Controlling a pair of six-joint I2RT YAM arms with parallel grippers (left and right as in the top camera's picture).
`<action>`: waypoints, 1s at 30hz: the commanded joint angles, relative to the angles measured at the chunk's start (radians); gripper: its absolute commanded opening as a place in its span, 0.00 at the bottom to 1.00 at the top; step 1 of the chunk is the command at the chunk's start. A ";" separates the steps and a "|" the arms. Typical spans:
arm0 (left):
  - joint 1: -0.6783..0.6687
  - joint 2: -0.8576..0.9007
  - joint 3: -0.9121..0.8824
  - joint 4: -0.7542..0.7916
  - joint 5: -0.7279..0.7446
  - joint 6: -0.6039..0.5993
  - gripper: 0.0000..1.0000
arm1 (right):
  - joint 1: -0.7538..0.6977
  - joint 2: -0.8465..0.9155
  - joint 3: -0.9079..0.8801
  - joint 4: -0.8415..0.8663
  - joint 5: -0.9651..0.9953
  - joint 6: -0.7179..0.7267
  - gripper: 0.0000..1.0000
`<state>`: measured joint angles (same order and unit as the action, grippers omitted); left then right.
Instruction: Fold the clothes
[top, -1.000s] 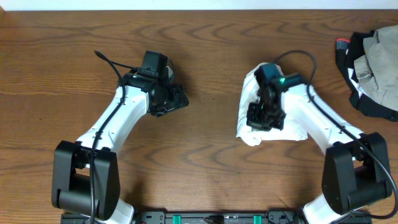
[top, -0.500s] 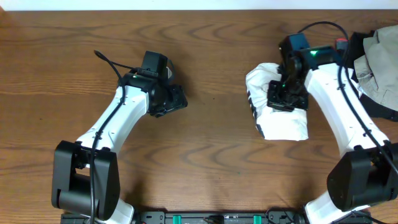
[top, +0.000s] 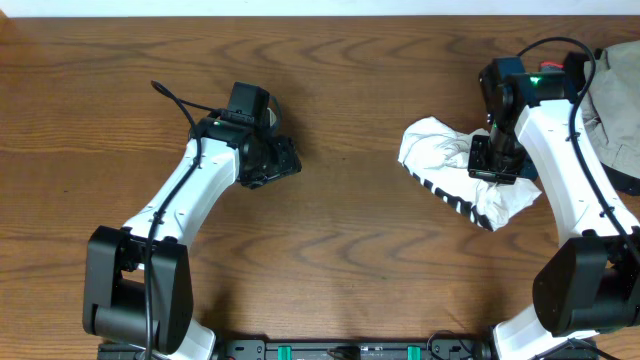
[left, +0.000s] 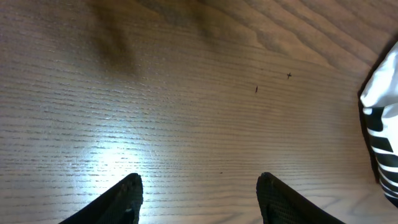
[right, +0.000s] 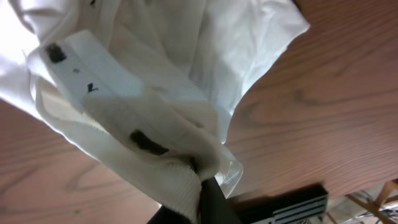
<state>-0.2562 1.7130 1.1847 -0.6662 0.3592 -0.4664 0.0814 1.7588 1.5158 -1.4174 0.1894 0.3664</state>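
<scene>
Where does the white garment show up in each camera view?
Overhead: white garment right of centre, under the right gripper.
Left wrist: white garment at the far right edge, stripes showing.
Right wrist: white garment fills the upper left, pinched bottom centre.
Shared landmark: wooden table.

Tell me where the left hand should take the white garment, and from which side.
Its free left lobe, approached from the left: the white garment bunches loosely there, facing the open left hand, while the right hand pinches its right side.
</scene>
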 joint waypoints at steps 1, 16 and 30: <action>0.004 -0.007 -0.001 -0.008 -0.013 0.021 0.62 | -0.011 -0.006 0.021 0.015 0.088 0.010 0.03; 0.003 -0.007 -0.001 -0.022 -0.013 0.021 0.61 | -0.114 -0.006 -0.099 0.323 0.101 0.025 0.08; 0.003 -0.007 -0.001 -0.038 -0.013 0.021 0.61 | -0.196 -0.006 -0.354 0.653 0.195 0.107 0.01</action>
<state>-0.2562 1.7130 1.1847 -0.6968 0.3588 -0.4660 -0.0814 1.7588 1.1892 -0.7746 0.2970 0.4011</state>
